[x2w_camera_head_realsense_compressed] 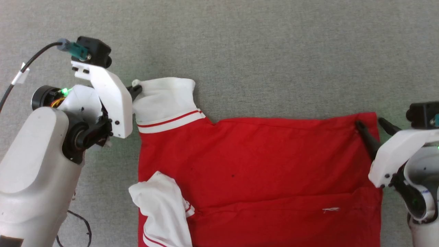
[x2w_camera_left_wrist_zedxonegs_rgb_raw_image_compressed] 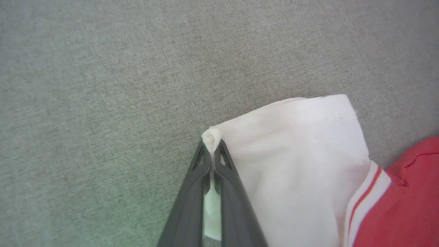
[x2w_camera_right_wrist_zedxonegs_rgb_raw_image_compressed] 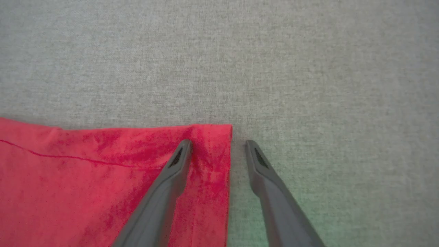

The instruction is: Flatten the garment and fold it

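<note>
The red jersey T-shirt [x2w_camera_head_realsense_compressed: 260, 164] with white sleeves lies spread on the grey woven surface [x2w_camera_head_realsense_compressed: 240, 41]. The left hand [x2w_camera_left_wrist_zedxonegs_rgb_raw_image_compressed: 213, 147] pinches the far sleeve's corner tight. The right hand [x2w_camera_right_wrist_zedxonegs_rgb_raw_image_compressed: 217, 147], spread wide and empty, straddles the hem corner. This looks like flattening: next the right hand must close, then both pull apart.

— What's the garment [x2w_camera_head_realsense_compressed: 260, 161] like?
— I see soft, matt jersey cloth. The surface [x2w_camera_head_realsense_compressed: 274, 51] under it looks coarse-woven and dull. The fingers [x2w_camera_right_wrist_zedxonegs_rgb_raw_image_compressed: 274, 192] are matt dark plastic, and the arm shells [x2w_camera_head_realsense_compressed: 31, 164] are smooth, slightly glossy.
</note>
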Controlling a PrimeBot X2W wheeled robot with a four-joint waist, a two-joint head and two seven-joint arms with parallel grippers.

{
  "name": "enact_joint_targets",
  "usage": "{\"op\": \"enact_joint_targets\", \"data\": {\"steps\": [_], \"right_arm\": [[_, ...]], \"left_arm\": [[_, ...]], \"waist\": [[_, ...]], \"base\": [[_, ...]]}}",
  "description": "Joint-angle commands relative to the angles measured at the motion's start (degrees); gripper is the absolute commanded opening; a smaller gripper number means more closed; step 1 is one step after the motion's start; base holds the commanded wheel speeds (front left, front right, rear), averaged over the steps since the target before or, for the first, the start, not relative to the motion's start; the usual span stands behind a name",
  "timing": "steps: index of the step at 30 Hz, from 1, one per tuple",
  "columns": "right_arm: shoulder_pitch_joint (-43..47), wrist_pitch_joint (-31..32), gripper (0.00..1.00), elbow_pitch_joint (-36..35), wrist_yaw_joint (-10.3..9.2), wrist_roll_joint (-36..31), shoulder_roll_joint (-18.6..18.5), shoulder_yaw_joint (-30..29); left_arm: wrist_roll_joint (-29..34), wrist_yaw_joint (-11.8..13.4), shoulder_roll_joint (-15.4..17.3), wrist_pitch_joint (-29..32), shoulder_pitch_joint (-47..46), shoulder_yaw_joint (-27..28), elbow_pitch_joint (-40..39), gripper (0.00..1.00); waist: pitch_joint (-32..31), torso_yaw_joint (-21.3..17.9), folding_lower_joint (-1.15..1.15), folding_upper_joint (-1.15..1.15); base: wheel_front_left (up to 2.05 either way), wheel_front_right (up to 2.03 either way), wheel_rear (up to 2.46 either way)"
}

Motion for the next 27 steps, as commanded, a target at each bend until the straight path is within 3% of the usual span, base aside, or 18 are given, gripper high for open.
{"op": "enact_joint_targets", "data": {"steps": [1,8,14,16,22,27], "right_arm": [[-0.60,0.69,0.00,1.11,-0.04,0.43,0.34,0.29],[-2.91,-1.82,0.00,1.82,-0.04,0.19,-0.65,-0.15],[-3.54,-6.55,0.00,0.56,-0.04,-0.49,-2.20,-1.96],[-3.23,-7.07,0.00,0.35,-0.04,-0.41,-2.24,-2.27],[1.14,-9.57,0.00,-1.11,-0.04,0.76,-2.13,-3.69],[8.11,-11.14,0.00,-2.18,-0.04,2.34,-0.50,-4.88]], "left_arm": [[-0.47,-0.48,-0.33,-0.59,-0.64,0.10,0.23,0.00],[0.34,-1.07,-1.33,-10.13,-1.20,2.78,0.55,0.00],[0.57,-2.46,-1.78,-21.83,1.85,5.71,-0.35,0.00],[0.51,-2.64,-1.70,-23.18,2.78,6.03,-1.03,0.00],[-0.81,-2.82,-1.32,-28.25,12.14,7.37,-8.17,0.00],[-3.67,-0.58,-0.64,-28.63,24.65,8.84,-16.55,0.00]], "waist": [[0.17,0.23,0.01,0.00],[-1.10,0.49,0.01,0.00],[-6.18,0.53,0.01,0.00],[-7.00,0.57,0.01,0.00],[-11.89,1.37,0.01,0.00],[-15.85,1.97,0.01,0.00]], "base": [[0.00,0.00,0.00],[0.00,0.00,0.00],[0.00,0.00,0.00],[0.00,0.00,0.00],[0.00,0.00,0.00],[0.00,0.00,0.00]]}}
